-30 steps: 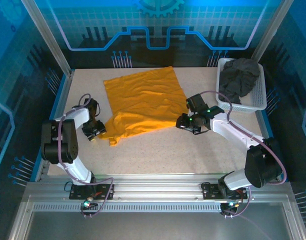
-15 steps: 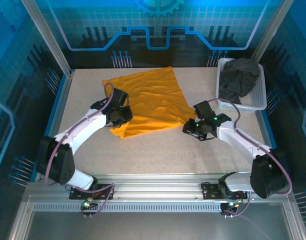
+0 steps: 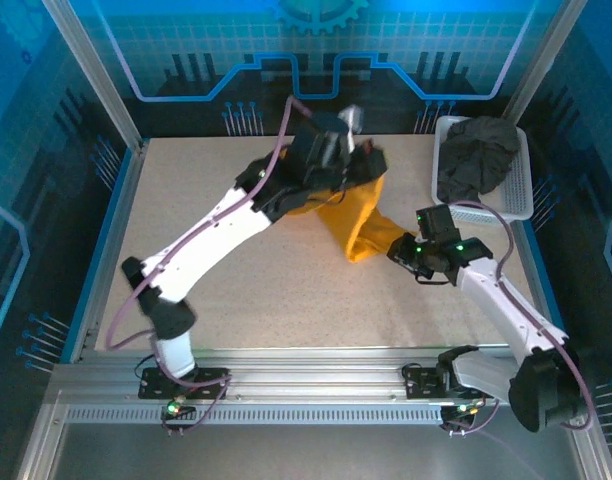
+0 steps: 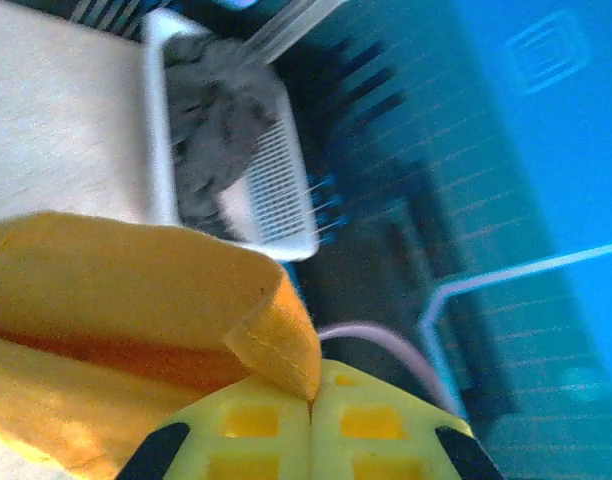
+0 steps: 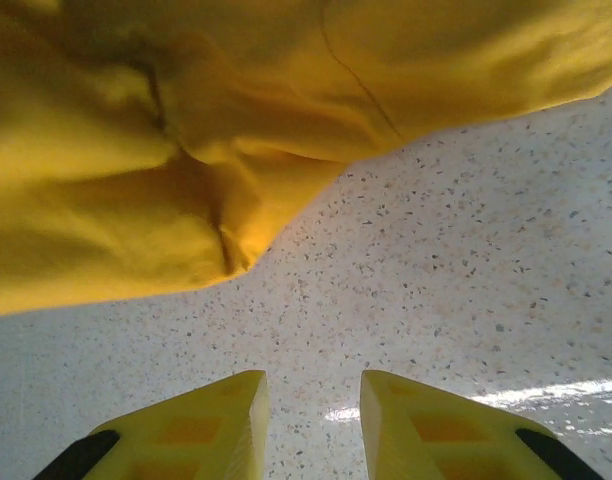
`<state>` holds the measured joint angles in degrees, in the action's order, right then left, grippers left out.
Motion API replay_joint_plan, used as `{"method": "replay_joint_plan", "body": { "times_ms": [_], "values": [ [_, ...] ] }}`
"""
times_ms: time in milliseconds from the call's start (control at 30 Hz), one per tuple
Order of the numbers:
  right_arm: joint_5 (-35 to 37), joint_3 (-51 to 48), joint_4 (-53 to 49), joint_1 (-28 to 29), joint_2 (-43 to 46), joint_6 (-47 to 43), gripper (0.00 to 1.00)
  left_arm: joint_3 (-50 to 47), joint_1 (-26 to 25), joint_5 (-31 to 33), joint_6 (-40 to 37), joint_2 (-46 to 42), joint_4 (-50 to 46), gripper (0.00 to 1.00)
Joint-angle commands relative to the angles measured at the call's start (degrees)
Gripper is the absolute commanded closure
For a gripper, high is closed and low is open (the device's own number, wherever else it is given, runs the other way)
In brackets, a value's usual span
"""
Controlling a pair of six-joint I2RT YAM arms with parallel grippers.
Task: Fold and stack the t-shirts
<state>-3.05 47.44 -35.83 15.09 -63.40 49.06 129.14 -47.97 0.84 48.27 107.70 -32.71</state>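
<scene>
Swinging across from the left edge of the worktop (image 3: 286,300) to the far middle within the last second, with the left hand (image 4: 311,425) pressed together on a hemmed edge of the orange-yellow t-shirt (image 3: 358,215). Hauling the cloth up off the surface: no longer lying spread flat as a second ago, now hanging bunched from the far middle down toward the right side, lower end appearing to rest on the worktop. Trailing alongside with the right hand (image 5: 314,405), fingers a little apart and narrowing, pinching nothing, hovering just beside the lower folds. Leaving the charcoal t-shirt (image 3: 476,160) heaped in the basket (image 3: 522,205) at the far right corner. Judging this as re-laying rather than folding: no fold made yet, stacking still far off.
</scene>
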Motion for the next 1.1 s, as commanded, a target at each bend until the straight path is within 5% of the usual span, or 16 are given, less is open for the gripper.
{"method": "replay_joint_plan", "body": {
  "times_ms": [0,67,200,567,700,867,1067],
  "values": [
    [2.79,0.11,-4.36,-1.27,3.51,-0.54,0.7,20.17,-0.17,-1.5,1.78,8.6,-2.44,1.0],
    [3.21,0.02,-4.56,-1.47,5.19,-0.74,0.7,29.61,1.53,0.32,2.08,12.64,-2.73,1.0],
    [2.94,0.53,-4.68,-1.37,5.16,-1.73,0.7,25.56,10.73,2.08,5.87,10.22,1.06,1.0],
    [-1.4,-0.77,-1.38,-0.39,-3.62,-2.71,0.64,-25.9,35.8,2.16,5.05,-16.31,10.3,1.0],
    [-2.37,0.45,-2.34,4.95,-8.51,-2.63,0.62,-39.71,42.84,-2.2,5.52,-21.23,13.02,1.0],
    [-2.37,-1.75,3.38,14.55,-12.47,1.37,0.57,-46.71,45.35,-4.56,3.25,-24.95,12.51,1.0],
    [-2.44,1.62,9.4,16.98,-21.64,9.58,0.56,-49.46,45.77,-5.58,3.39,-26.82,12.45,1.0]
  ]
}}
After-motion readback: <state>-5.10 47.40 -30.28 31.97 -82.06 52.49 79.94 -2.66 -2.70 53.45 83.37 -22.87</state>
